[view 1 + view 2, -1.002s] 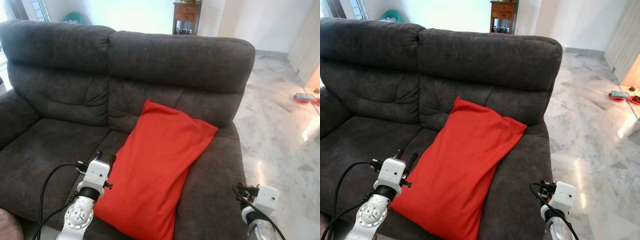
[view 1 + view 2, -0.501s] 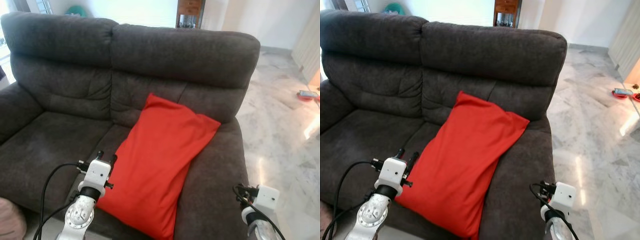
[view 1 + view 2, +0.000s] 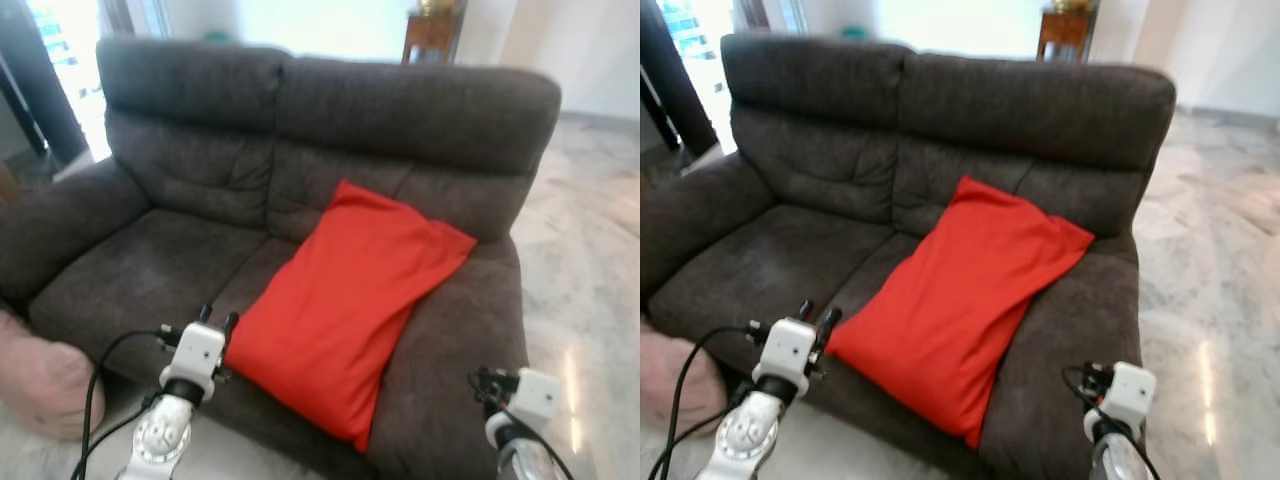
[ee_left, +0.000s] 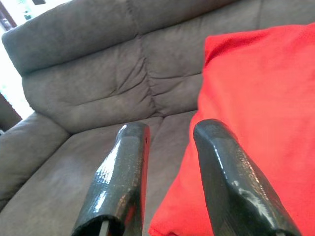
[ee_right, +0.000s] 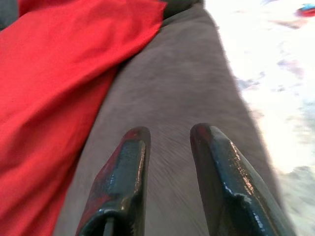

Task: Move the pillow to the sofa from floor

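Red pillow [image 3: 355, 308] lies on the sofa [image 3: 190, 190] right seat — long axis diagonal, upper end against the backrest, lower corner overhanging the front edge. Left gripper [image 3: 217, 319] and right gripper [image 5: 167, 142] — fingers narrowly apart, empty.

silver arms, white wrist blocks, black cables, glossy black fingers [image 4: 123, 177]

Daylight poured in from a window [image 3: 62, 60] behind the sofa's [image 3: 200, 230] left end, blown out to white. The head views were softly blurred throughout. The marble floor [image 3: 590, 330] carried pale glare streaks. The right wrist view was smeared with motion blur, its floor [image 5: 275, 64] overexposed; the left wrist view stayed sharp, with highlights on the black fingers [image 4: 123, 177].
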### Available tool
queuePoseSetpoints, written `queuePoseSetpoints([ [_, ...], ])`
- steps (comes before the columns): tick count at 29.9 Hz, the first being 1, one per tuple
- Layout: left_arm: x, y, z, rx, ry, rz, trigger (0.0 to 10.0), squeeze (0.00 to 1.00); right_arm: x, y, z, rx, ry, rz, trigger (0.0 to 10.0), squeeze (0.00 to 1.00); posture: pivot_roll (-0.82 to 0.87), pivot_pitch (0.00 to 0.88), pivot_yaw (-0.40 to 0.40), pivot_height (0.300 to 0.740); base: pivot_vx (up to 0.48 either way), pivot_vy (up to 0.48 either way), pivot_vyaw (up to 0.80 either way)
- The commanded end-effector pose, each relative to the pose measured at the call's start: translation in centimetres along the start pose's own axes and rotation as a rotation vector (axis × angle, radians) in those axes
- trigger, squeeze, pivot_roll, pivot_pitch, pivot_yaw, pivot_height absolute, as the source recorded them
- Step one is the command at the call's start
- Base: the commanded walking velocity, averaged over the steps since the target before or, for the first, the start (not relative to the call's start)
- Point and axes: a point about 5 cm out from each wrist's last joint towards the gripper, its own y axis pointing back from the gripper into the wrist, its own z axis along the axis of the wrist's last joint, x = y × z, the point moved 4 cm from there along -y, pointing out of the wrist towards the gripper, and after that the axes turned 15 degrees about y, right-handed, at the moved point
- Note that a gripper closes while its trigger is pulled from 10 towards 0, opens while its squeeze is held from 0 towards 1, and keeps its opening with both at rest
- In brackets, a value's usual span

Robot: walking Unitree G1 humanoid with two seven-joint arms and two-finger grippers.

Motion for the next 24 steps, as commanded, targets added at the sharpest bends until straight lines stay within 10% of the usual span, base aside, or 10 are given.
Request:
queuePoseSetpoints([
  [1, -0.05, -0.37, 0.51, -0.018, 0.002, -0.005, 10.0, 0.00, -0.26, 0.00, 0.06, -0.004, -0.003, -0.011, 10.0, 0.00, 0.14, 0.000, -0.031, 0.738, -0.262, 0.000, 0.00],
  [24, 0.65, -0.48, -0.49, 0.019, 0.059, 0.044, 10.0, 0.00, -0.38, 0.06, -0.45, 0.023, 0.004, -0.010, 10.0, 0.00, 0.14, 0.000, -0.037, 0.738, -0.251, 0.000, 0.00],
])
